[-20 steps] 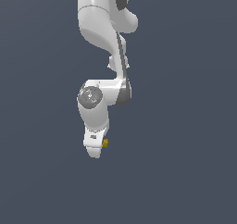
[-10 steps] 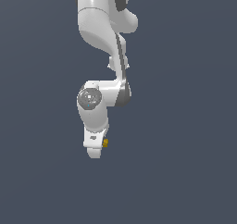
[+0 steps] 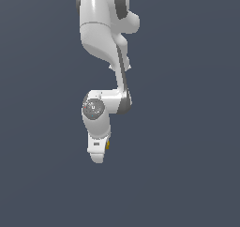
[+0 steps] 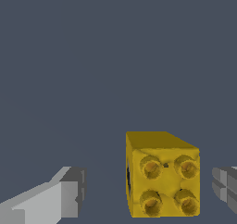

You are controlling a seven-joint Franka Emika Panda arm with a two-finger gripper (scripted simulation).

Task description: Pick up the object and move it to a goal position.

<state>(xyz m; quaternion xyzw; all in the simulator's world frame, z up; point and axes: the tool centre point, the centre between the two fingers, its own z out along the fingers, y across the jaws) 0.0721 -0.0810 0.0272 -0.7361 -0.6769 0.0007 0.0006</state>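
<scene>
The object is a small yellow-gold studded block [image 4: 162, 174] resting on the dark grey floor. In the wrist view it sits between my two fingers, with a gap on each side; it is nearer to one finger [image 4: 224, 186] than to the other finger [image 4: 65, 195]. My gripper [image 4: 148, 190] is open around it and does not touch it. In the exterior view the white gripper [image 3: 97, 155] points down and hides most of the block; only a yellow sliver [image 3: 108, 145] shows at its side toward the exterior view's right.
The white arm [image 3: 105, 48] rises from the gripper to the top of the exterior view. A plain dark grey floor [image 3: 187, 174] lies all around, and no other object or goal marker is in view.
The arm and gripper have come down slightly over the block. The block has not moved.
</scene>
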